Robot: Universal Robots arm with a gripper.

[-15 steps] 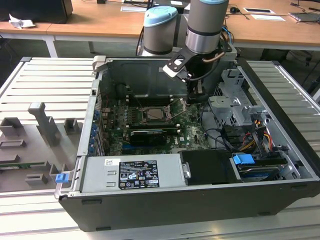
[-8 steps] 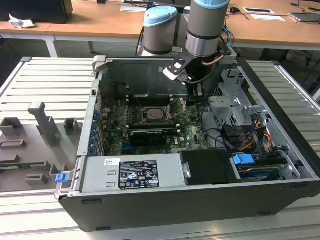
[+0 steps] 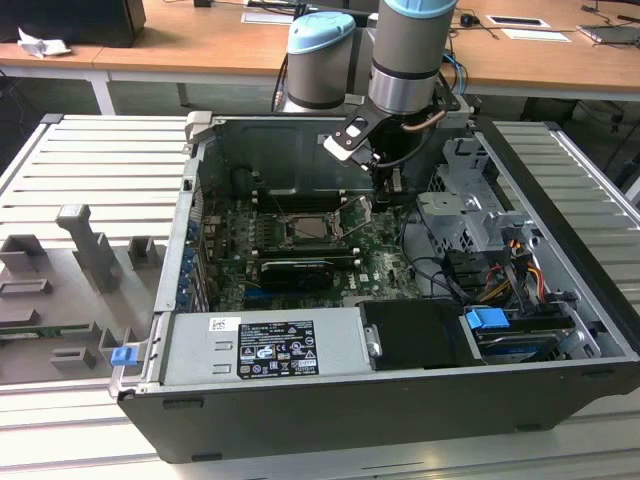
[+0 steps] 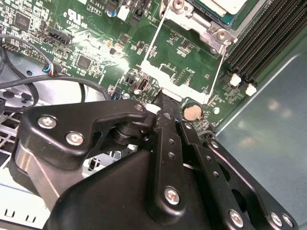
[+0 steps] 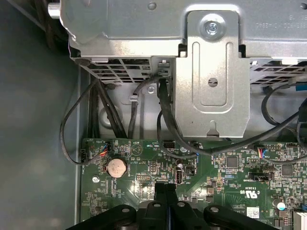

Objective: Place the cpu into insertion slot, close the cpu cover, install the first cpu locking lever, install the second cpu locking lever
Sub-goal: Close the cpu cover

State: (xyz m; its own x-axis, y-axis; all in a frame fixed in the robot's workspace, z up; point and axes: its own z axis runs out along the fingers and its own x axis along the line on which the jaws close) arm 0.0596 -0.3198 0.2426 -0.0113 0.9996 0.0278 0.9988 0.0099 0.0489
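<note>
Nearest to us in both wrist views is the black metal gripper (image 4: 160, 98). Its two fingers are pressed together with nothing visible between them. The tips sit right at the free edge of the cpu cover (image 4: 170, 79), a small silvery metal frame plate with a cut-out centre. We cannot tell whether they touch that edge or stop just short of it.

The cover is tilted up off the socket, and the green circuit board (image 4: 96, 43) shows through its opening. Its hinged edge meets the insertion slot (image 4: 207, 28), a square socket recess with a thin metal rim. There the cpu (image 4: 221, 4), a small flat square chip with a pale face, lies seated and uncovered, just beyond the cover from the claw.

A round silver coin battery (image 4: 193, 112) lies on the board just beside the fingertips, and long narrow black memory slots (image 4: 264, 33) run alongside the socket. In the first wrist view, black cables (image 5: 163, 120) loop from the board up to a grey perforated steel drive cage (image 5: 211, 86).

In the exterior view the arm reaches down into the open dark computer case (image 3: 400, 420), to the exterior view's right of the socket. The case lies on a pale slatted metal table (image 3: 80, 165), with wooden desks (image 3: 200, 45) behind.
</note>
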